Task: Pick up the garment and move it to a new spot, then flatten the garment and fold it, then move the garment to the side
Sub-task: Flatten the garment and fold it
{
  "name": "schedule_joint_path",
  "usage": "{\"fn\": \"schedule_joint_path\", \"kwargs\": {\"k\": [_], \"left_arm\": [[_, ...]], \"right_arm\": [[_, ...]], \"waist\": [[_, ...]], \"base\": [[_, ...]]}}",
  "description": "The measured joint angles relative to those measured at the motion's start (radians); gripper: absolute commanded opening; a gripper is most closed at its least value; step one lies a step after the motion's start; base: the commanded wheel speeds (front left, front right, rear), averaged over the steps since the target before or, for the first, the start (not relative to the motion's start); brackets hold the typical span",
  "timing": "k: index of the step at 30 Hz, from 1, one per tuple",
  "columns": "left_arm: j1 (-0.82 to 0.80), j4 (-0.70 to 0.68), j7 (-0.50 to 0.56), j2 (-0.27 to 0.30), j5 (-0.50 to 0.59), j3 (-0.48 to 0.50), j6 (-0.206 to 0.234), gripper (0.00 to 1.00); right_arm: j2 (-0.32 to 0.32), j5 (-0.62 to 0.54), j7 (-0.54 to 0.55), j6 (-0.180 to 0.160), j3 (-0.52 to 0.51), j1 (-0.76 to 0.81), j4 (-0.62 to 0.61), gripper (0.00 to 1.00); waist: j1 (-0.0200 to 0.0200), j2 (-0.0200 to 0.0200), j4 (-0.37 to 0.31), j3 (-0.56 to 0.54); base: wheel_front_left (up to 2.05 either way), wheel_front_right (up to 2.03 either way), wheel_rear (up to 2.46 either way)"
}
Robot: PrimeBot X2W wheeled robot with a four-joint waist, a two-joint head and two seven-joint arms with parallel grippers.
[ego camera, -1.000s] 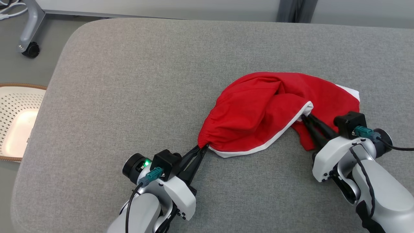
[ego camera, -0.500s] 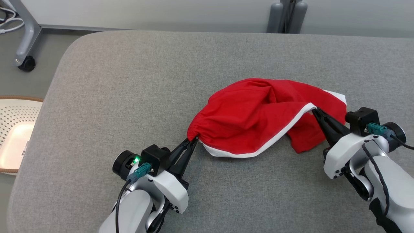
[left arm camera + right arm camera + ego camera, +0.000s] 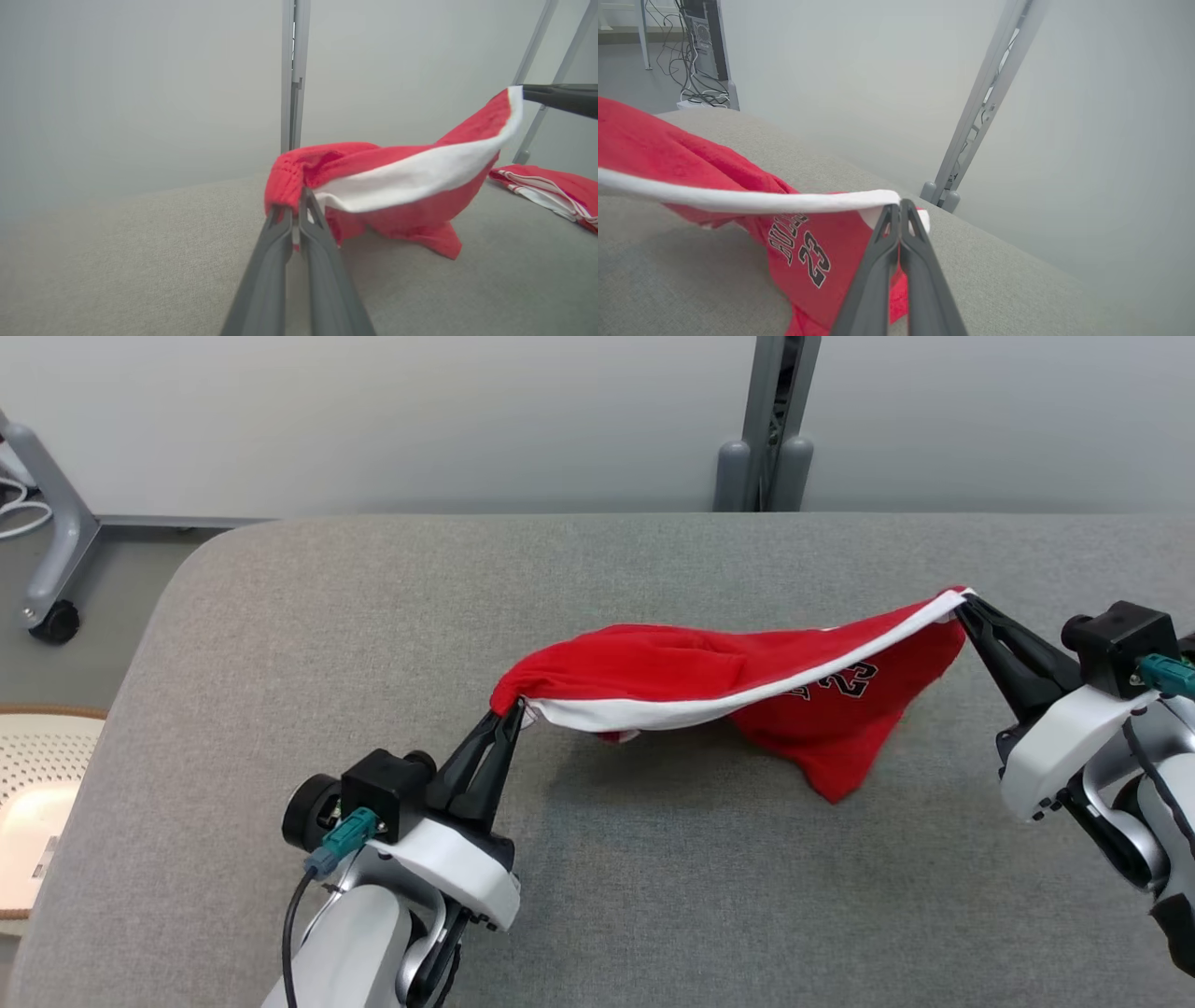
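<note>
Our grey padded table [image 3: 653,859] carries the work. Beyond its far edge stands an upright metal post [image 3: 767,420], a castered frame leg [image 3: 47,607] sits off to the left, and a perforated white basket [image 3: 37,775] lies low beside the table's left edge. The left wrist view shows a second red-and-white piece [image 3: 556,191] lying folded farther along the table, apart from ours. The garment [image 3: 672,672] — red, with a white band and a gathered elastic edge — hangs stretched between our grippers above the table, its lower part drooping onto the surface. Our left gripper [image 3: 509,714] is pinched tight on the gathered end, and our right gripper [image 3: 966,602] is clamped on the white-trimmed corner. Black lettering reads "BULL" — its end hidden — over "23".
</note>
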Motion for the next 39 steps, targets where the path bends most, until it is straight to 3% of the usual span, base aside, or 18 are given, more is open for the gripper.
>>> {"fn": "schedule_joint_path", "kwargs": {"k": [8,17,28,39], "left_arm": [[0.002,-0.061,0.000,-0.023,-0.035,0.061,0.030,0.00],[-0.159,-0.061,0.066,-0.025,-0.056,0.064,0.056,0.00],[-0.435,-0.034,0.237,0.022,-0.080,0.079,0.036,0.00],[-0.495,-0.007,0.304,0.034,-0.117,0.072,0.019,0.00]], "right_arm": [[0.000,-0.038,0.058,0.000,-0.091,-0.007,-0.110,0.00],[0.001,-0.082,0.116,0.000,-0.154,-0.098,-0.176,0.00],[0.006,-0.109,0.098,0.000,-0.140,-0.322,-0.086,0.00],[0.011,-0.037,0.101,0.000,-0.108,-0.403,-0.029,0.00]], "waist": [[0.0000,0.0000,-0.031,-0.057],[0.0000,0.0000,-0.037,-0.084],[0.0000,0.0000,-0.031,-0.083],[0.0000,0.0000,-0.033,-0.019]], "base": [[0.00,0.00,0.00],[0.00,0.00,0.00],[0.00,0.00,0.00],[0.00,0.00,0.00]]}}
